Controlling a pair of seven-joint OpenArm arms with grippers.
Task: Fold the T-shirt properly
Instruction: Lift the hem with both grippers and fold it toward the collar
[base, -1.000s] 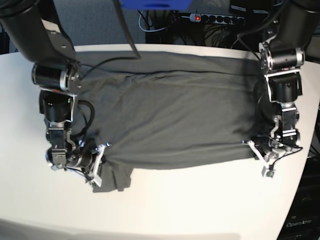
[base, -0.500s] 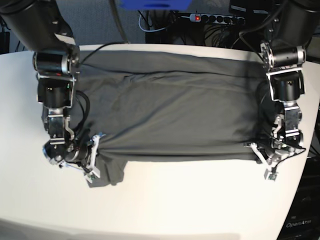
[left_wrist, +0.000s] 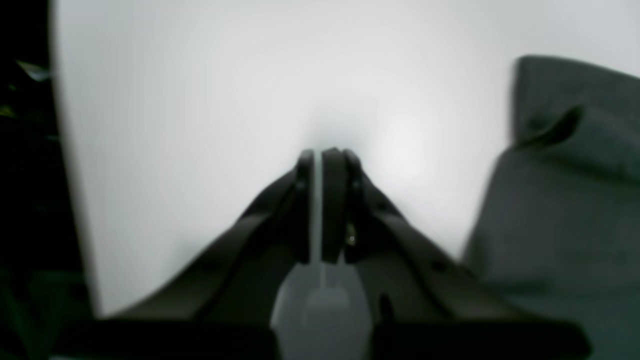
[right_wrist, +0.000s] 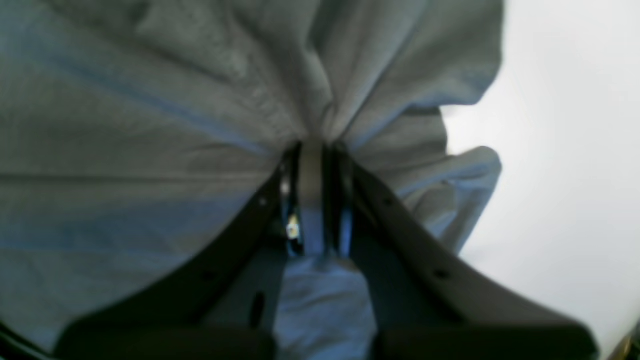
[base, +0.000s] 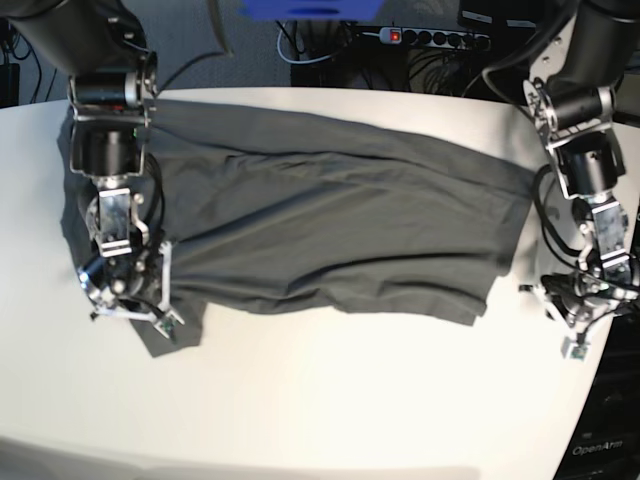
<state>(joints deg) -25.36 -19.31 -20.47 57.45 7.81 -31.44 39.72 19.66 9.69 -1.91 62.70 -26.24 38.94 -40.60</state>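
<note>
The dark olive-grey T-shirt (base: 330, 220) lies spread lengthwise across the white table (base: 350, 400), creased, with one sleeve bunched at the near left. On the left of the base view, my right gripper (base: 168, 290) is shut on the shirt's near-left edge. The right wrist view shows cloth (right_wrist: 150, 125) gathered and pinched between its fingertips (right_wrist: 312, 145). At the right of the base view, my left gripper (base: 548, 296) hovers over bare table just beyond the shirt's near-right corner. Its fingers (left_wrist: 320, 152) are shut with nothing between them, and the shirt (left_wrist: 560, 200) lies off to one side.
The table's curved right edge (base: 600, 400) runs close to my left gripper. Behind the table are a power strip (base: 430, 37) and loose cables. A blue object (base: 300, 8) hangs at the top of the base view.
My right gripper has pulled its shirt edge left and away from the front. The near-right corner has come out of my left gripper, which moved right onto bare table, and that corner now lies slack.
</note>
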